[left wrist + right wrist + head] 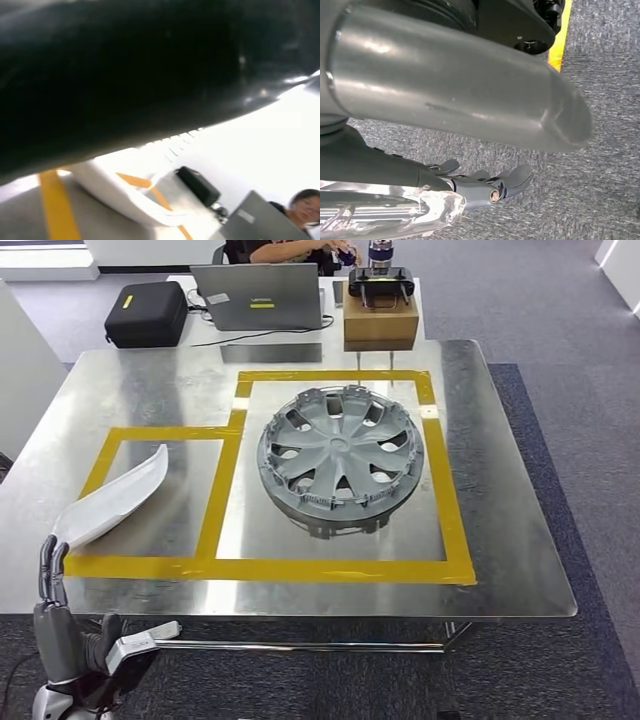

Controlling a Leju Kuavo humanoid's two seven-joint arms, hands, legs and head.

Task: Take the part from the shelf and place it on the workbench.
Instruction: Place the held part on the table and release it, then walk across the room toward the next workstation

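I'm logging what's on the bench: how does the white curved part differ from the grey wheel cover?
The white curved part is long, narrow and smooth, while the grey wheel cover is round, spoked and has openings. The white part lies in the smaller taped box, its near end over the tape; the wheel cover sits inside the larger taped box. The white part is close to the left hand; the wheel cover lies farther off. Both rest on the metal workbench.

Wheel cover – flat inside the larger yellow tape outline. Beyond it: laptop, black case, cardboard box, seated person.
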